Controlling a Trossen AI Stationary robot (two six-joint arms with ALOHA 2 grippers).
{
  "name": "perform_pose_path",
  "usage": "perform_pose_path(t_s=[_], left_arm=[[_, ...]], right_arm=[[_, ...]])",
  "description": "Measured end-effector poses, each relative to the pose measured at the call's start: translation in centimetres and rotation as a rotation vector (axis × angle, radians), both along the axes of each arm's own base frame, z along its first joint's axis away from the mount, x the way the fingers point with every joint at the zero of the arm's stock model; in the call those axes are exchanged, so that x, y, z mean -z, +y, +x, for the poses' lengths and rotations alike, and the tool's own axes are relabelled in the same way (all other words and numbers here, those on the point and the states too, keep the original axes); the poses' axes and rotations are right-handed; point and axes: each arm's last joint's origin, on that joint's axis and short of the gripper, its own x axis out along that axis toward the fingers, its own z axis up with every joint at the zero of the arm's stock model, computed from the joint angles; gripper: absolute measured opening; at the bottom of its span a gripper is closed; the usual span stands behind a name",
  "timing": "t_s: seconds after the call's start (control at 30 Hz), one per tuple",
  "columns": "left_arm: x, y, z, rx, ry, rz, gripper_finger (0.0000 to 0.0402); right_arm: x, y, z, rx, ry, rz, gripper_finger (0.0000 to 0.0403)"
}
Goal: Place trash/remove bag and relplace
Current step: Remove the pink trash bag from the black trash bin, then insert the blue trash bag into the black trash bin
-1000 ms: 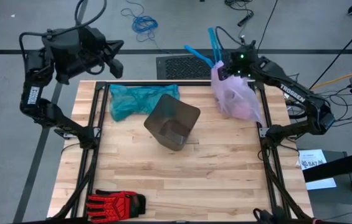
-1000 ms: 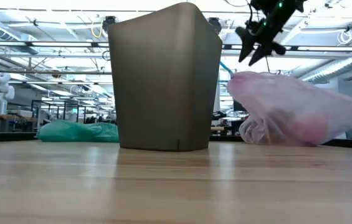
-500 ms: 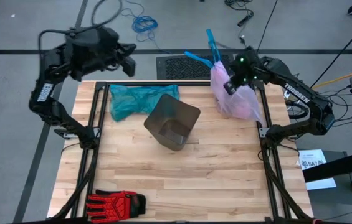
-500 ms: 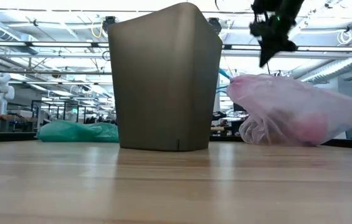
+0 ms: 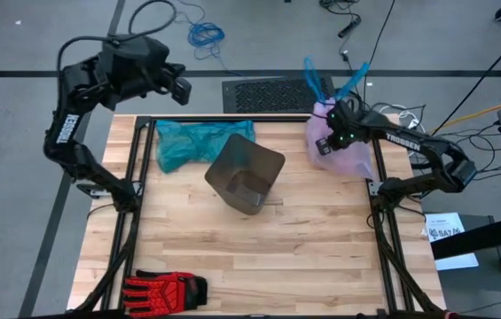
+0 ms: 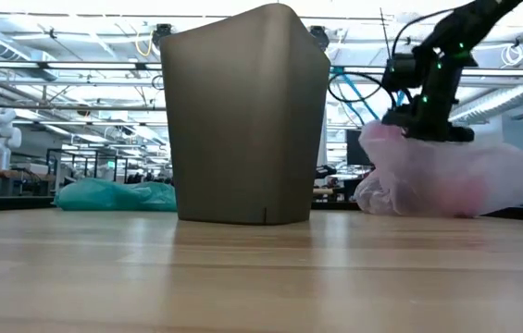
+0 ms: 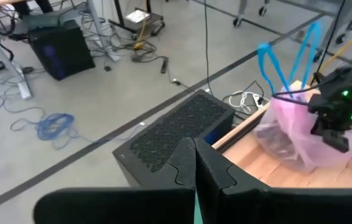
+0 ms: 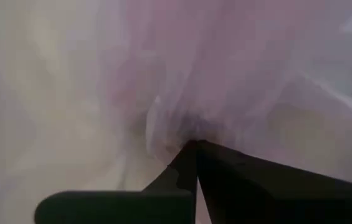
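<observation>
Wooden planks are making up the worktop, and at its near left corner a red and black glove is lying flat. Above the far left corner the left gripper is hovering off the worktop's edge, over the grey floor, with its fingers pressed together on nothing. Just inside that corner a teal-green bag is lying crumpled on the wood. Beside it, toward the middle, a grey-brown bin is standing upright with its mouth open to the camera above; in the low view it is rising tall in front of the room behind.

Farther right, near the far right corner, the pale pink bag is resting bunched on the worktop, with its blue drawstrings sticking up and back over the edge. The right gripper is sitting down on the bag's gathered top, and its fingers are pinching the thin plastic tight between them, as the right wrist view is showing.
</observation>
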Motion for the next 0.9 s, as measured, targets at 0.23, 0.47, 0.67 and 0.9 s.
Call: perform_pose_path(t_s=[0.23,0.47,0.67,0.9], left_arm=[[0.1,0.8,-1.0,0.025,0.031,-0.009,0.0],[0.7,1.1,-1.0,0.012,0.073,-0.049,0.0],[0.7,1.0,-1.0,0.03,0.072,-0.061,0.0],[1.2,0.8,-1.3,0.031,0.122,-0.096,0.0]], right_arm=[[2.6,-1.0,-1.7,0.125,-0.027,-0.016,0.0],[2.1,-1.9,-3.0,0.108,-0.025,0.011,0.0],[-2.2,-2.3,-2.7,0.092,-0.097,-0.101,0.0],[-7.7,-3.0,-2.3,0.059,-0.136,-0.192,0.0]])
